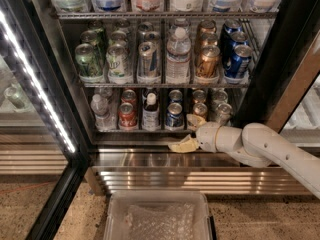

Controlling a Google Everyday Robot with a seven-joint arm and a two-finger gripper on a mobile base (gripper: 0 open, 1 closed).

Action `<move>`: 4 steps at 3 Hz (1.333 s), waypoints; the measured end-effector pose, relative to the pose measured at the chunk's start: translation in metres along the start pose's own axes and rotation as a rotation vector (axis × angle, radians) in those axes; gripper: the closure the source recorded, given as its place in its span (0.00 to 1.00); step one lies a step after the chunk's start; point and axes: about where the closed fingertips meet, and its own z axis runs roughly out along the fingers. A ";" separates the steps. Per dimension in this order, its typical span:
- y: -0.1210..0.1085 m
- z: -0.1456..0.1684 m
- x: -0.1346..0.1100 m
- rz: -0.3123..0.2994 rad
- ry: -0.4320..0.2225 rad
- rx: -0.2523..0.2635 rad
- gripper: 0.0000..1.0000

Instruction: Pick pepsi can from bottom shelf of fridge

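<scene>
Entering from the lower right, the white arm [272,148] is extended leftward and slightly upward across the steel sill of the fridge [280,59]. The forearm is held nearly level, and the wrist is placed just in front of the bottom shelf [135,130], at its right half.

The gripper [189,133] is located at the front edge of that shelf. Its two yellowish fingers are spread apart and nothing is pinched between them. The upper finger [195,120] is raised to shelf level, in front of a copper can [200,109]. The lower finger [181,145] is pointed left and down over the sill, below the shelf edge.

The pepsi can [174,115] is stood upright in the front row of the bottom shelf, just left of the upper finger and not touched by it. A dark bottle [150,111] is set directly to its left, followed by a red can [127,115] and a small water bottle [101,111].

The door is swung open at the left, with its LED strip [35,84] lit. A clear plastic bin [157,216] is placed on the floor below the sill.
</scene>
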 end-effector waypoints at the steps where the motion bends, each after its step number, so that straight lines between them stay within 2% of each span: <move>1: 0.000 0.000 0.000 0.000 0.000 0.000 0.33; 2: 0.002 0.001 -0.001 0.007 -0.008 -0.034 0.14; 3: 0.000 0.000 0.000 -0.008 -0.005 -0.033 0.00; 4: 0.000 0.007 0.003 -0.035 -0.001 -0.048 0.13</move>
